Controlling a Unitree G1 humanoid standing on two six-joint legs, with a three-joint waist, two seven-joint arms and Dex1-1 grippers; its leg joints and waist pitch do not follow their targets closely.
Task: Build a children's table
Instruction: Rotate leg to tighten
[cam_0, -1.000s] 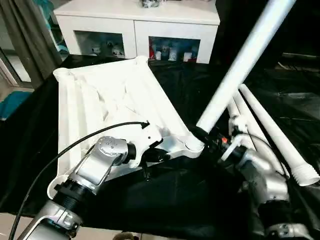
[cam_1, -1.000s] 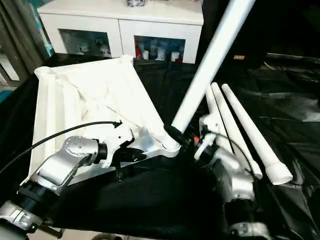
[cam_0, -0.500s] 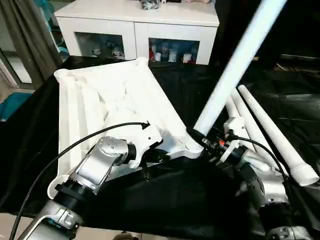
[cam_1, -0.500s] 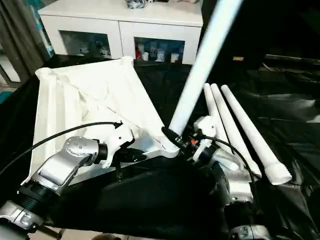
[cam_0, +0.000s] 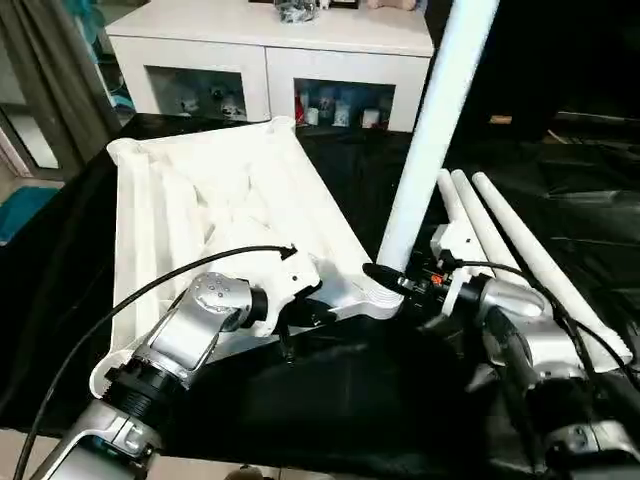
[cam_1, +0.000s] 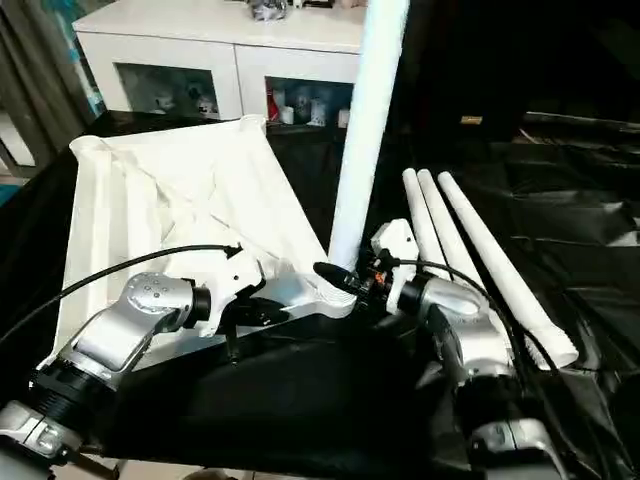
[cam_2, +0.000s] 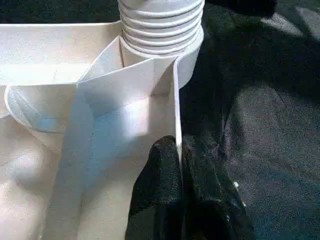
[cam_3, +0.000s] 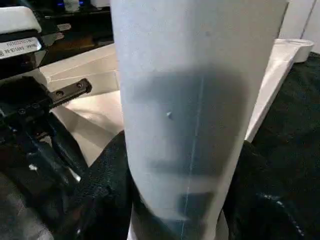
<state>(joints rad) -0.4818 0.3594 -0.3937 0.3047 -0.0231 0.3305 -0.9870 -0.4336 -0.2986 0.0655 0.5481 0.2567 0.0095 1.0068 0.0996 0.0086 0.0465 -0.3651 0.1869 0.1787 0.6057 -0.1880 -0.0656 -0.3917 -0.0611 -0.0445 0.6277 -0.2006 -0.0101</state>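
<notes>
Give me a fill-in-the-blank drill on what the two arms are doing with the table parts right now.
1. The right tool grips a white ____ standing nearly upright in a corner socket.
2. The left tool pinches the ____ of the tabletop.
3. ____ more legs lie side by side on the black sheet.
4. The tabletop lies with its ribbed ____ facing up.

Missing words: leg; rim; Three; underside
</notes>
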